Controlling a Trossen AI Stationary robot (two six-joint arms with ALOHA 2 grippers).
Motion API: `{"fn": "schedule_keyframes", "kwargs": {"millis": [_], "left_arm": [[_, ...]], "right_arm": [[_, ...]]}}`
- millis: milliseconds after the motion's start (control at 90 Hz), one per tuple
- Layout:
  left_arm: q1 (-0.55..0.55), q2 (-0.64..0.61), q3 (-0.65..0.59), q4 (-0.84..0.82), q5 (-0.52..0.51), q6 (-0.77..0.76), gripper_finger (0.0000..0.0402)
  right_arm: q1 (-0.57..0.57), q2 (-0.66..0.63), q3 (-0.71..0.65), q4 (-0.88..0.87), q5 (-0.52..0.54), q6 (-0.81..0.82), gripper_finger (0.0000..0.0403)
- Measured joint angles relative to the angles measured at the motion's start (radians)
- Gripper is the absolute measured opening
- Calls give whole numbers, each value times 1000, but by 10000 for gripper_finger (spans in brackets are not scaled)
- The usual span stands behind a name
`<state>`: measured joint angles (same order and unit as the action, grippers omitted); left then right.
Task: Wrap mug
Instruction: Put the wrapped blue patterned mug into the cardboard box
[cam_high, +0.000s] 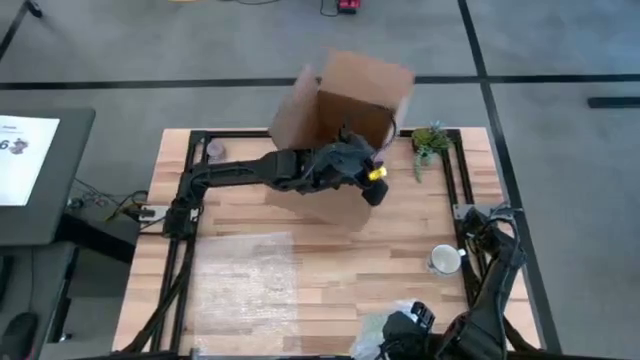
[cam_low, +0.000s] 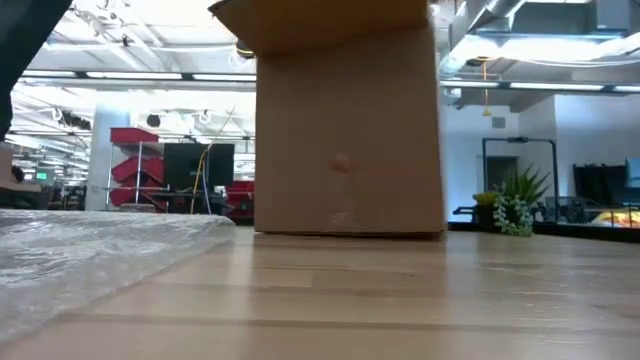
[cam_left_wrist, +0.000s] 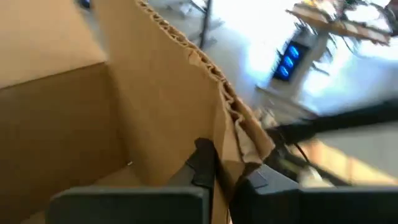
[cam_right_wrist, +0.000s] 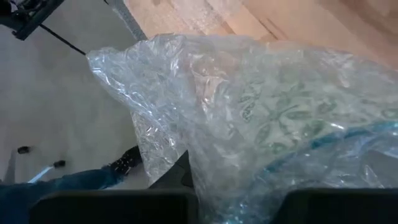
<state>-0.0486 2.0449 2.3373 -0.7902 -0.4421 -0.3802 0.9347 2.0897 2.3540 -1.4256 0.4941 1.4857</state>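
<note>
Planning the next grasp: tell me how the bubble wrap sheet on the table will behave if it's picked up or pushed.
The bubble wrap sheet is probably floppy: the piece in the right gripper sags in crumpled folds. It looks thin and clear, so likely very light. Lying flat on the table, it would more likely bunch up than slide as one piece if pushed.

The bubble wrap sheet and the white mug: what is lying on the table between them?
Nothing: in the high view, only bare wooden table separates the bubble wrap sheet from the white mug.
</note>
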Motion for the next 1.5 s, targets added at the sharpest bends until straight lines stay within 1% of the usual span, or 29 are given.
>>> {"fn": "schedule_keyframes", "kwargs": {"millis": [111, 200, 300, 433, 522, 600, 700, 856, 933, 1156, 1311, 1389, 1444, 1500], "left_arm": [[-48, -7, 20, -96, 30, 23, 0], [-90, -20, 20, -177, 33, 30, 0], [-140, -27, 24, -273, 33, 66, 0], [-204, -25, 21, -383, 52, 71, 0], [-232, -20, 17, -455, 41, 73, 0], [-251, -6, 11, -505, -16, 65, 0], [-260, -16, 16, -576, -69, 34, 0], [-283, -52, 17, -604, -81, 13, 0], [-295, -78, 17, -590, -52, 23, 0], [-317, -162, 18, -554, 130, 67, 0], [-339, -193, 18, -529, 226, 144, 0], [-348, -196, 18, -546, 242, 177, 0], [-357, -194, 18, -557, 242, 190, 0], [-363, -192, 15, -557, 241, 203, 0]], "right_arm": [[2, -32, 0, 19, 24, -54, 28], [2, -65, 0, 60, 71, -135, 28], [2, -116, 0, 130, 154, -270, 28], [2, -190, 1, 218, 277, -469, 28], [0, -239, 1, 269, 360, -591, 28], [0, -280, 1, 303, 430, -679, 28], [-2, -326, 1, 324, 481, -747, 28], [-1, -363, 1, 314, 513, -761, 27], [0, -370, 1, 312, 547, -761, 27], [-25, -383, 1, 312, 632, -732, 27], [-83, -398, 1, 310, 633, -708, 27], [-118, -404, 1, 309, 622, -707, 27], [-149, -410, 1, 305, 590, -692, 27], [-185, -418, 1, 283, 530, -665, 27]]}}
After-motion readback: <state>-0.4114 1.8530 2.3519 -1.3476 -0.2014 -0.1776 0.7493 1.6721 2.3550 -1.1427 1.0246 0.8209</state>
